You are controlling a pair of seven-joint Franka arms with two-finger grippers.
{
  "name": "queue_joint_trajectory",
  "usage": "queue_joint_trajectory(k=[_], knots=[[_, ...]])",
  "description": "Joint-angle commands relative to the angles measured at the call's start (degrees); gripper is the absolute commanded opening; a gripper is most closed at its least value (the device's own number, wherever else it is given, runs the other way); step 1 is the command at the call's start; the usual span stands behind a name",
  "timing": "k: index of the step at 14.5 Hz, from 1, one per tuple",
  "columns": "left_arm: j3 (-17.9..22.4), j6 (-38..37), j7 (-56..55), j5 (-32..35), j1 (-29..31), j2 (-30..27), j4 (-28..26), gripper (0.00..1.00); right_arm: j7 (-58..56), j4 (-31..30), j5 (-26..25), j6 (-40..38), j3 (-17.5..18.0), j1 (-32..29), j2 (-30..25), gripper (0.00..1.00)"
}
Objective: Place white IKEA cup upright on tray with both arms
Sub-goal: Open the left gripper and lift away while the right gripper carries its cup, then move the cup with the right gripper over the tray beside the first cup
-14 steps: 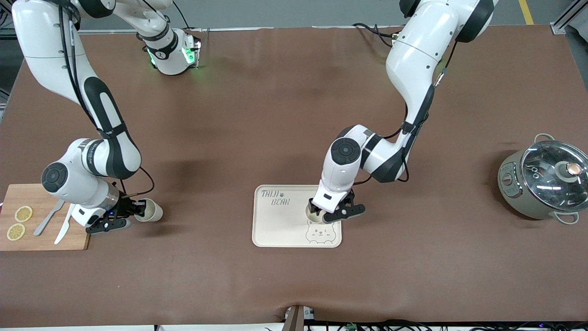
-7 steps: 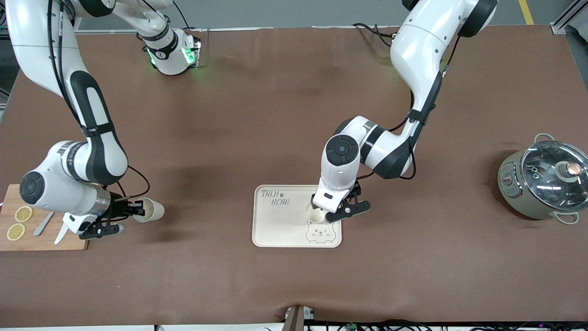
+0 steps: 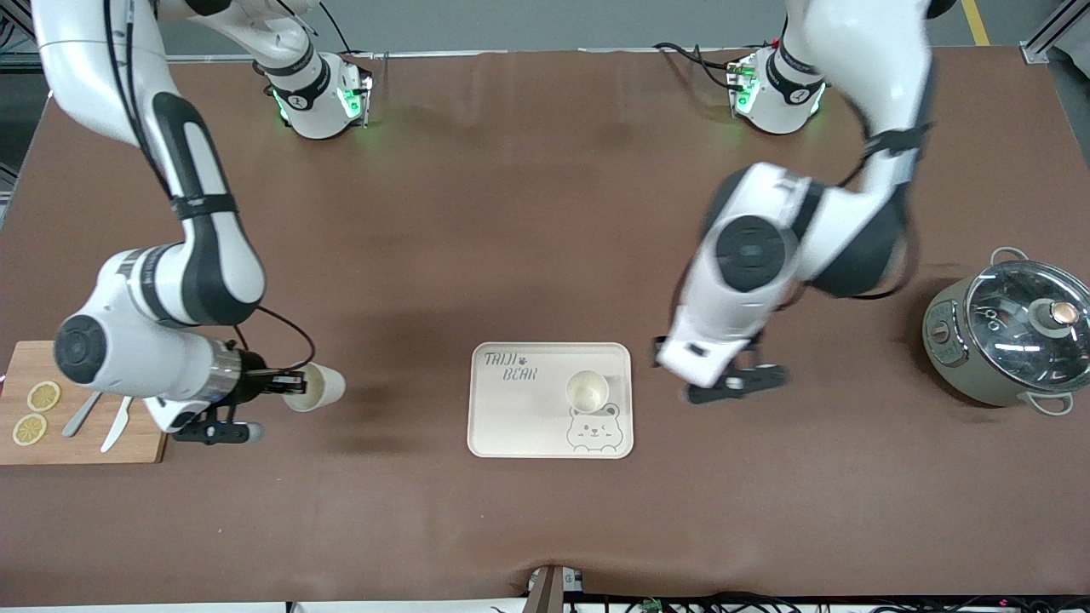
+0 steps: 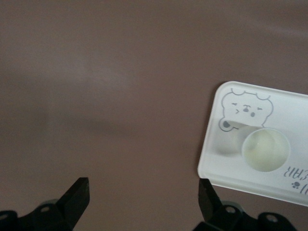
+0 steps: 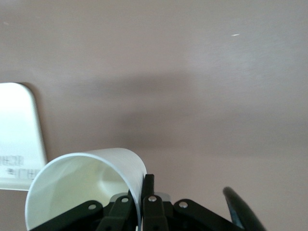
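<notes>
The cream tray [image 3: 519, 417] lies mid-table with one white cup [image 3: 587, 391] standing upright on it above the bear drawing. My left gripper [image 3: 732, 387] is open and empty, up in the air over the bare table beside the tray toward the left arm's end. In the left wrist view my left gripper [image 4: 143, 199] shows wide-open fingers, with the tray [image 4: 216, 159] and the cup [image 4: 265, 149] off to one side. My right gripper [image 3: 285, 385] is shut on the rim wall of a second white cup [image 3: 317, 387], held on its side over the table between the board and the tray. The right wrist view shows this cup [image 5: 82, 187] pinched in my right gripper [image 5: 142, 192], and a corner of the tray [image 5: 17, 125].
A wooden cutting board [image 3: 128, 447] with two lemon slices [image 3: 36, 411], and two knives lies at the right arm's end. A grey pot with a glass lid [image 3: 1013, 336] stands at the left arm's end.
My left gripper let go of the cup on the tray, rose and swung away toward the left arm's end. My right gripper moved toward the tray with its cup.
</notes>
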Motion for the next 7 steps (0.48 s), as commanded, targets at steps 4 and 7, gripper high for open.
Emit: queue_joint_trajectory(k=[4,7], knots=[[-0.27,-3.37,11.85,-2.93,9.51,-6.73,-1.71,1.00,22.29,5.31,0.19,-2.28,-0.60,9.93,-0.14,0.00],[0.00,-3.72,18.09,-2.93,13.21,-9.01,-2.32,1.00,33.10,7.67,-0.08,-0.70,-0.86,13.98,0.99,0.00]])
